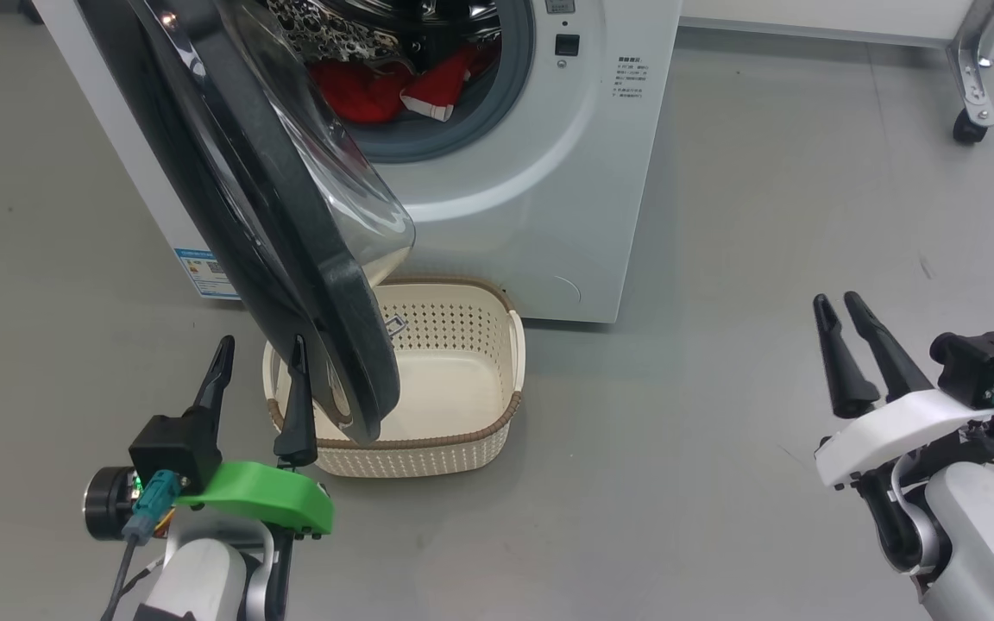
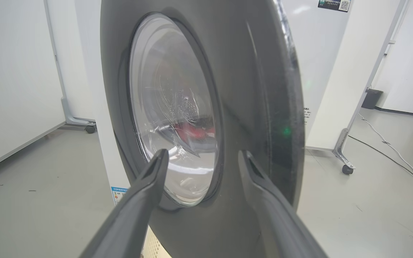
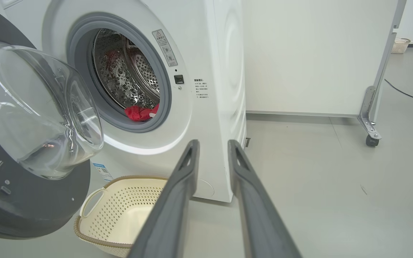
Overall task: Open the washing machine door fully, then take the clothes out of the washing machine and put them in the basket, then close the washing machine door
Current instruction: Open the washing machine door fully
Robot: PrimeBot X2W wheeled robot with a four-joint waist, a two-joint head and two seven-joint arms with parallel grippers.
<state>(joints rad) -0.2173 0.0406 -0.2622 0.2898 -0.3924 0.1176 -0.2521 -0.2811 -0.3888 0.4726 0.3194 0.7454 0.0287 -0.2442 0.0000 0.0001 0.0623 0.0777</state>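
The white washing machine [image 1: 549, 190] stands at the top of the head view, and its door [image 1: 290, 259] swings out toward me, black ring edge-on with the glass bowl facing the port. Red clothes [image 1: 376, 86] lie in the steel drum. On the floor below the door sits the cream basket [image 1: 462, 431], with nothing in the part I can see. My left gripper [image 1: 260, 354] is open just outside the door's lower edge, facing its outer side [image 2: 256, 89]. Far to the right, my right gripper [image 1: 839, 302] hangs over the floor, its fingers a narrow gap apart around nothing.
A white partition on caster legs [image 1: 971, 86] stands right of the machine. Grey floor spreads between the machine and my right arm. A cable [image 2: 389, 147] runs over the floor behind, near a dark bin [image 2: 371, 98].
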